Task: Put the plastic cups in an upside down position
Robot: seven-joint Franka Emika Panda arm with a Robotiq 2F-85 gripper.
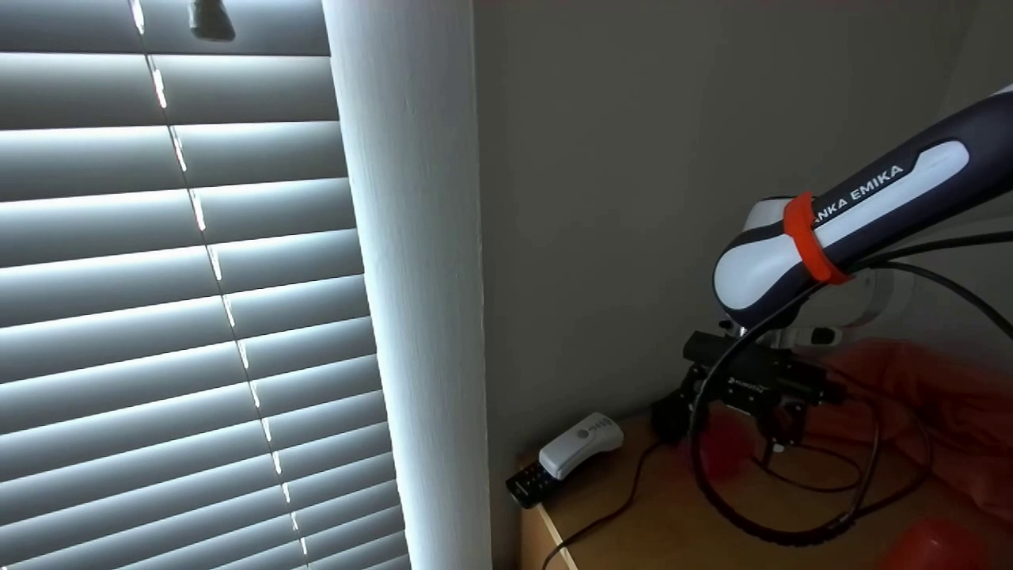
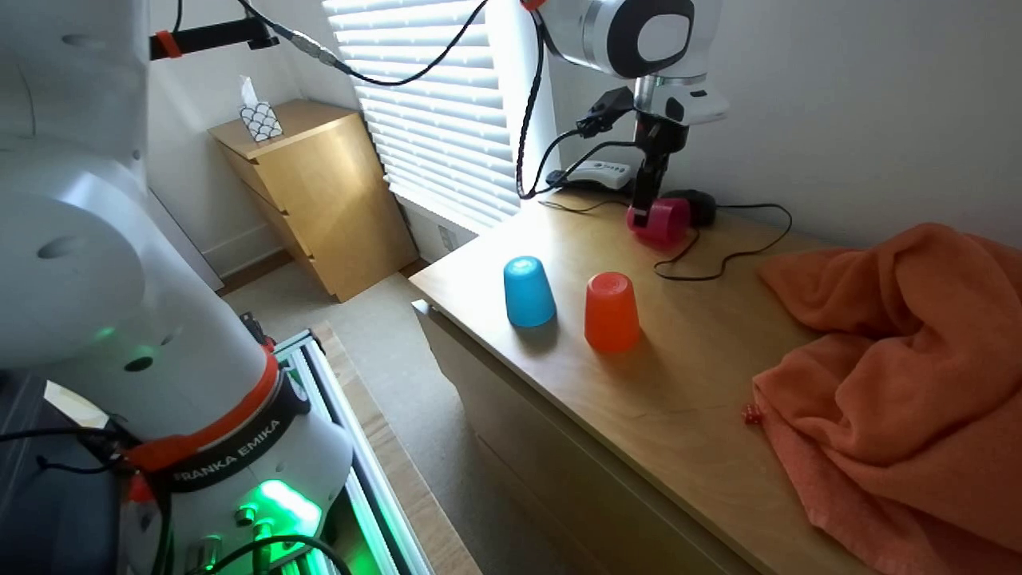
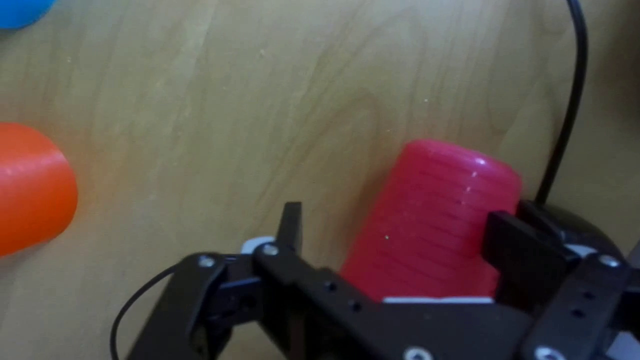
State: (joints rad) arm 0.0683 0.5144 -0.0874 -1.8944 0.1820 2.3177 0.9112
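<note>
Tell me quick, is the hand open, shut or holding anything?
Hand: open, jaws apart, a gap showing between one jaw and the pink cup, so not holding it.

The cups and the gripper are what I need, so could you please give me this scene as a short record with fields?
Blue cup: upside down on the wooden top
Orange cup: upside down, beside the blue cup and apart from it
Pink cup: appears to lie on its side
Gripper: open, pink cup between its jaws; the wrist view shows a gap on one side, contact on the other is unclear
Black object: close by the pink cup
Orange cloth: crumpled on the same top
Cups upside down: two of three in view
</note>
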